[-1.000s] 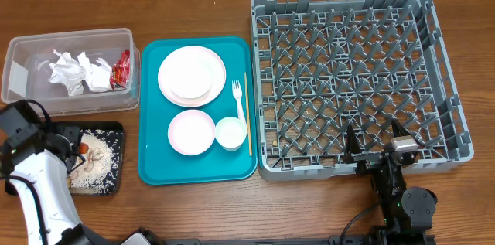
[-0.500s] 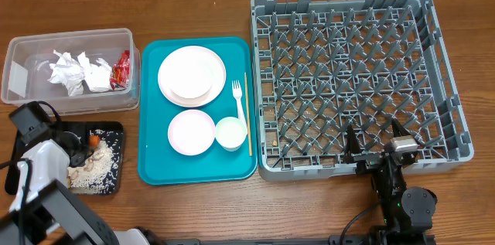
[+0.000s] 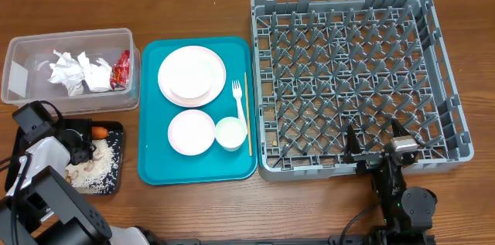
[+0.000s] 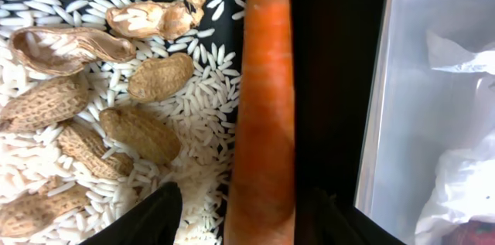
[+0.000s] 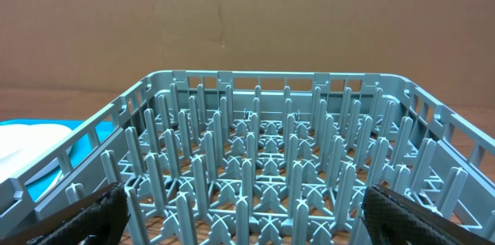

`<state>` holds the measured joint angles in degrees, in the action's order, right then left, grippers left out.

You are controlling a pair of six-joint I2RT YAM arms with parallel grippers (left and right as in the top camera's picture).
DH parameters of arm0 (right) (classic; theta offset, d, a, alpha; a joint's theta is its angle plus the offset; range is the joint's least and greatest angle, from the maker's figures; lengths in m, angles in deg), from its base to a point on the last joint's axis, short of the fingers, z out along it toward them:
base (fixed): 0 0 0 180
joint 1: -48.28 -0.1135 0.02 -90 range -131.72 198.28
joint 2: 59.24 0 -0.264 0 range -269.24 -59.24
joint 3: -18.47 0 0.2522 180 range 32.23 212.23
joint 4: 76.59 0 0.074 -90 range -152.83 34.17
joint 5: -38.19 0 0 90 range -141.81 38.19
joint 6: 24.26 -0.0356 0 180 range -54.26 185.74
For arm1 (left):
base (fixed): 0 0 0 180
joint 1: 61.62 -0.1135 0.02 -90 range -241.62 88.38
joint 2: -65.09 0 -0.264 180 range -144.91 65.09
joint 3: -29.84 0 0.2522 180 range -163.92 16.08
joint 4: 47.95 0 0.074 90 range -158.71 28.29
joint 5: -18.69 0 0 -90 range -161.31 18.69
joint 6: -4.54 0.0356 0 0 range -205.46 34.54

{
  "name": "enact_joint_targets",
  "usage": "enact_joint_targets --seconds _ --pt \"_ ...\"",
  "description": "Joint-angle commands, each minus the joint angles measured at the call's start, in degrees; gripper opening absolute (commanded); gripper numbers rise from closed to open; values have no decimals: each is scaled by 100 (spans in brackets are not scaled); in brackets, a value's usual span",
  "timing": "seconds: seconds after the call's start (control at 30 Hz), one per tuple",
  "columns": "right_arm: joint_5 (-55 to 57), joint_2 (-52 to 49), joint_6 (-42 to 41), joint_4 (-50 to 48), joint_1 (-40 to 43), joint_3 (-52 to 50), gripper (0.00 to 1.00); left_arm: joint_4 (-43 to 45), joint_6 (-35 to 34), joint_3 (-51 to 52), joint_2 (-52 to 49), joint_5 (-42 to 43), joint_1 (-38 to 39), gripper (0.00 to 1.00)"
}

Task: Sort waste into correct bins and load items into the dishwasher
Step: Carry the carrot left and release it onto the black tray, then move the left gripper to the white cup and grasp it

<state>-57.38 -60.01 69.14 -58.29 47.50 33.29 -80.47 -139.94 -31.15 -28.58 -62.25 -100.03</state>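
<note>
Field notes, remote station.

- Clear tub [image 3: 69, 71], far left: I am seeing crumpled white napkins [image 3: 77, 73] and the red wrapper [image 3: 121, 69] against its right wall.
- Black tray [image 3: 114, 164], just in front of the tub: it is carrying white rice [image 4: 193, 113], peanut shells [image 4: 139, 133] and the carrot [image 4: 263, 106], which is lying along the tray's edge nearest the tub.
- Teal tray [image 3: 197, 169], between the bins and the rack: it is holding the large plate [image 3: 192, 75], a bowl [image 3: 191, 131], the small cup [image 3: 230, 133], the fork [image 3: 239, 104] and the chopsticks [image 3: 247, 113] along its right side.
- Grey dish rack [image 3: 356, 75]: it is sitting to the right of the teal tray.

Arms:
- Left gripper [image 4: 251, 214] is pointing down over the black tray, with its jaws apart and straddling the carrot. Rice is showing in the gap on one side.
- Right gripper [image 5: 247, 222] is hovering at the rack's near rim, jaws spread wide and holding nothing.

Views: only the left wrist view is resolving the beige bits as peanut shells, and it is also catching the tub wall beside the tray. The overhead view alone is showing the teal tray's whole load.
</note>
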Motion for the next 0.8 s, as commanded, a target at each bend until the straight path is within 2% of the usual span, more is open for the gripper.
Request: enact_joint_targets --seconds 0.0,0.13,0.2,0.3,0.4,0.5,0.57,0.6,0.7,0.77 --pt "15 55 -17 -26 20 -61 100 0 326 -149 192 286 -26 58" --pt "15 55 -15 -26 20 -61 100 -463 588 -511 649 275 -24 59" --pt "15 55 -17 -24 20 -61 100 -789 610 -726 887 280 -24 63" --pt "15 55 -15 -26 20 -61 100 -1276 614 -1016 1244 310 -20 73" --pt "15 55 -15 -26 20 -61 100 -1773 1032 -1287 1554 590 -20 75" --pt "15 55 -15 -26 20 -61 100 -2028 1858 -1423 1790 1344 -17 71" --pt "15 55 -15 -26 20 -61 100 -2031 2697 -1447 1926 2315 -2 69" --pt "15 55 -17 -24 20 -61 100 -2022 2962 -1447 1967 2699 22 63" --pt "15 55 -15 -26 20 -61 100 -2170 3051 -1480 2035 3062 197 46" --pt "15 55 -17 -24 20 -61 100 -2356 3058 -1547 2031 2986 439 44"
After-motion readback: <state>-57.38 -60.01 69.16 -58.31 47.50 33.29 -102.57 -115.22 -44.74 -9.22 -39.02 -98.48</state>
